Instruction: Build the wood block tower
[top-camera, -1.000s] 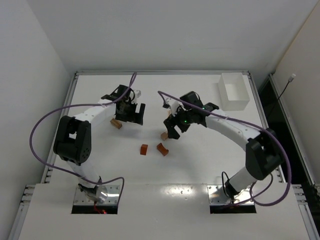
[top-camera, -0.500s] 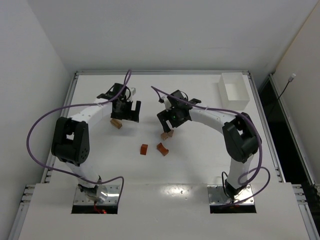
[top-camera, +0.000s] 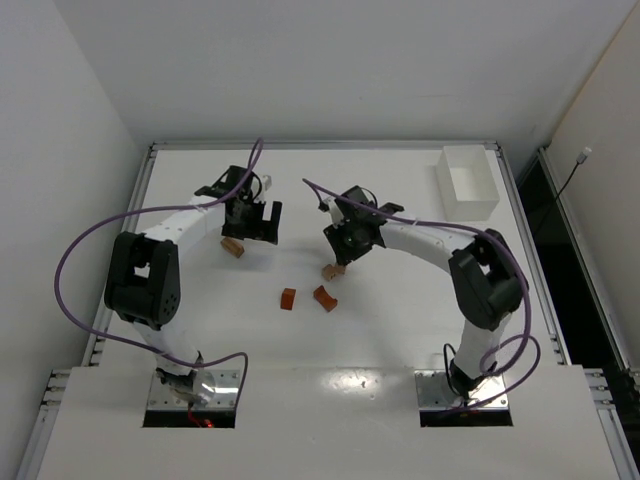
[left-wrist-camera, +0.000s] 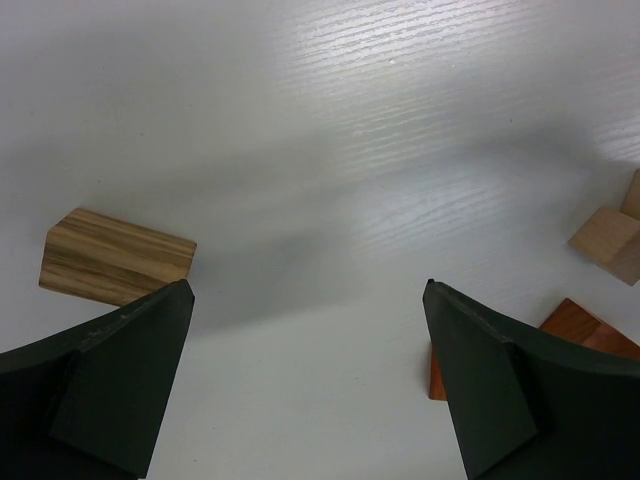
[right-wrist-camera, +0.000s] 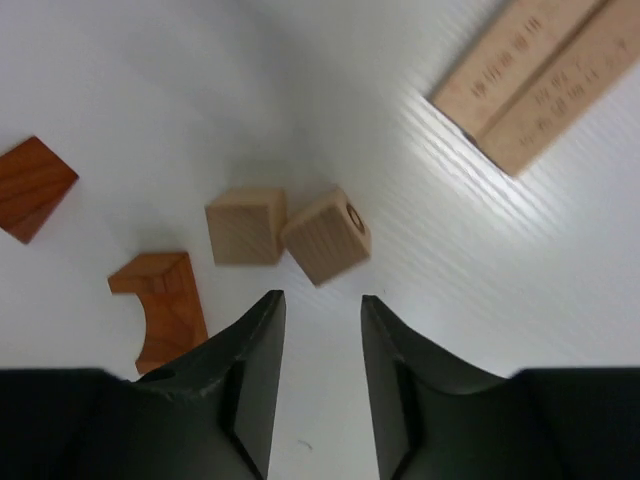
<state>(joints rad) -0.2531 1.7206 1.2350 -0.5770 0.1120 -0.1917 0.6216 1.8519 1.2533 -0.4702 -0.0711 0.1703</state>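
Observation:
The tower's blocks lie loose and flat on the white table. Two pale cubes (right-wrist-camera: 245, 227) (right-wrist-camera: 327, 235) touch at a corner, just ahead of my right gripper (right-wrist-camera: 321, 297), whose jaws stand a narrow gap apart with nothing between them. A reddish arch (right-wrist-camera: 160, 300), a reddish cube (right-wrist-camera: 32, 187) and two pale bars (right-wrist-camera: 535, 75) lie around them. From above, my right gripper (top-camera: 345, 245) hangs over the pale cubes (top-camera: 333, 270). My left gripper (left-wrist-camera: 307, 290) is wide open over bare table, with a tan block (left-wrist-camera: 115, 257) beside its left finger.
A white rectangular tray (top-camera: 467, 183) stands at the back right. The reddish cube (top-camera: 288, 298) and arch (top-camera: 324, 298) lie near the table's middle. The tan block (top-camera: 232, 247) sits just in front of my left gripper (top-camera: 258, 222). Purple cables loop off both arms.
My right gripper has moved down over the pale cubes and its jaws have narrowed. My left gripper moved slightly left and opened a little wider.

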